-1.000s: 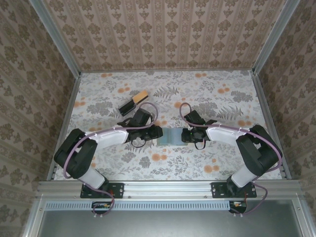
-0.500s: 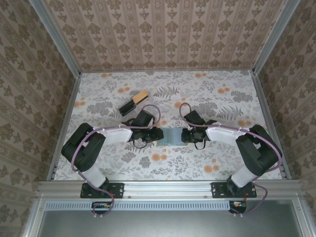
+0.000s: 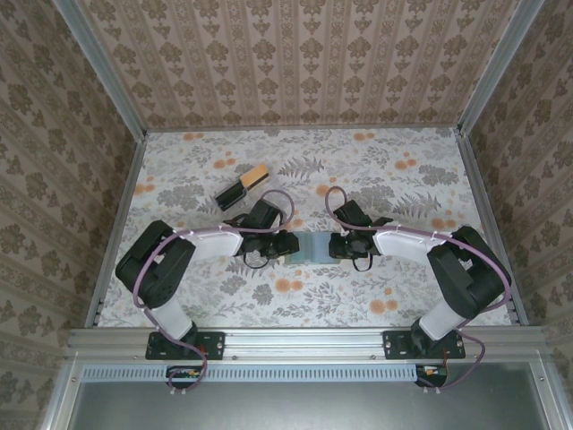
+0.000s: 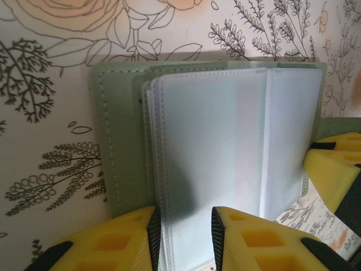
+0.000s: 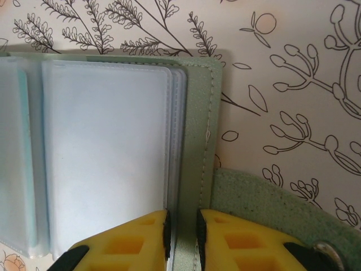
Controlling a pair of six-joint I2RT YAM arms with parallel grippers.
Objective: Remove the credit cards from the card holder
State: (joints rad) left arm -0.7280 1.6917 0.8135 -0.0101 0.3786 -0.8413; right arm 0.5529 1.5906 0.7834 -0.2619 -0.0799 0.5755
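Note:
The card holder [image 3: 312, 248] lies open and flat on the flowered table between my two grippers. In the left wrist view I see its grey-green cover [image 4: 121, 141] and milky plastic sleeves [image 4: 214, 147]. My left gripper [image 4: 186, 217] stands partly open over the near edge of the sleeves, a sleeve showing between its pads. My right gripper [image 5: 182, 217] has its jaws a narrow gap apart over the holder's right border [image 5: 197, 113], beside the snap flap [image 5: 265, 203]. One right fingertip [image 4: 333, 169] sits at the holder's edge. The credit cards are hidden inside the sleeves.
A black-and-orange block [image 3: 242, 186] lies behind the left gripper [image 3: 291, 244]. The right gripper [image 3: 333, 245] faces it across the holder. Metal rails [image 3: 121, 233] and patterned walls border the table on three sides. Open flowered surface lies behind and in front of the holder.
My left arm has folded in and its gripper has come down a little, closer to the holder. The right arm and the holder have not moved.

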